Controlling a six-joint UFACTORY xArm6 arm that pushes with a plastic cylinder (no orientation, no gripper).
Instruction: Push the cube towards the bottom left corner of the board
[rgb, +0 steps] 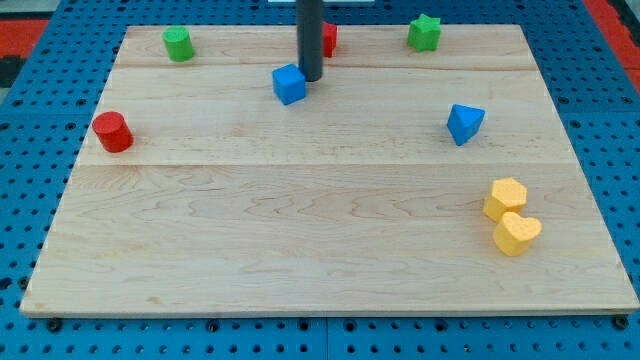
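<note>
We seem to be in a lab: a wooden tabletop (330, 250) sits on a blue perforated base (40, 100), bearing small coloured blocks.

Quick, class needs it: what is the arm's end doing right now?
No jaws: my tip holds nothing, sitting beside the small blue cube, on its upper-right side.

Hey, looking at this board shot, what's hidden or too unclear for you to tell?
- Red block at the view's top: mostly behind the rod, so its shape cannot be made out.
- The rod's upper part and the arm: cut off by the view's top edge.
- Whether my tip touches the blue cube: it sits at the cube's upper right, any gap too small to judge.
- The two yellow blocks: exact shapes unclear.
</note>
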